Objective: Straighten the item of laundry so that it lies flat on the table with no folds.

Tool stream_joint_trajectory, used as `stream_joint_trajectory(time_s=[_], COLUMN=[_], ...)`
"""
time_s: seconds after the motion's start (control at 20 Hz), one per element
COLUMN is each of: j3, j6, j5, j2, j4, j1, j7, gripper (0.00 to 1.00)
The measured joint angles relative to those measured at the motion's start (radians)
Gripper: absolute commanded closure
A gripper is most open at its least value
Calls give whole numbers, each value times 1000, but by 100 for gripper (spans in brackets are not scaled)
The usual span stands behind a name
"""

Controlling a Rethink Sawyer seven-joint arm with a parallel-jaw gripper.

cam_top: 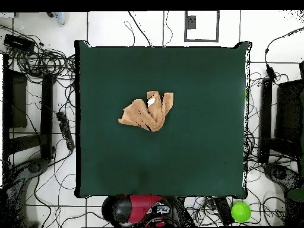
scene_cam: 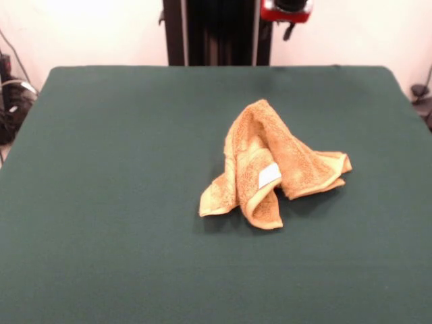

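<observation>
The orange-tan towel [scene_cam: 270,165] lies crumpled in a heap on the dark green table [scene_cam: 101,202], right of centre in the front view. Its corners are folded over each other and a small white tag [scene_cam: 269,176] shows on top near the front. In the overhead view the towel [cam_top: 147,111] sits a little left of the table's [cam_top: 196,148] centre. The arm is drawn back to the pedestal side. Only a red and black end of the gripper [scene_cam: 288,25] shows at the top edge of the front view, well clear of the towel. The arm also shows in the overhead view [cam_top: 145,208].
The black pedestal column [scene_cam: 216,30] stands behind the table's far edge. Cables and equipment [cam_top: 41,119] lie on the floor around the table. A green ball [cam_top: 240,211] lies on the floor near the robot's base.
</observation>
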Motion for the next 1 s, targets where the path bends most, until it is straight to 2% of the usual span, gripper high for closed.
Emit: stream_joint_trajectory(time_s=[0.35,1.0], j3=[-35,-84], j6=[0,0], j5=[3,89], j2=[78,166], j4=[-1,-63], j1=[-49,-50], j7=[0,0], gripper=[0,0])
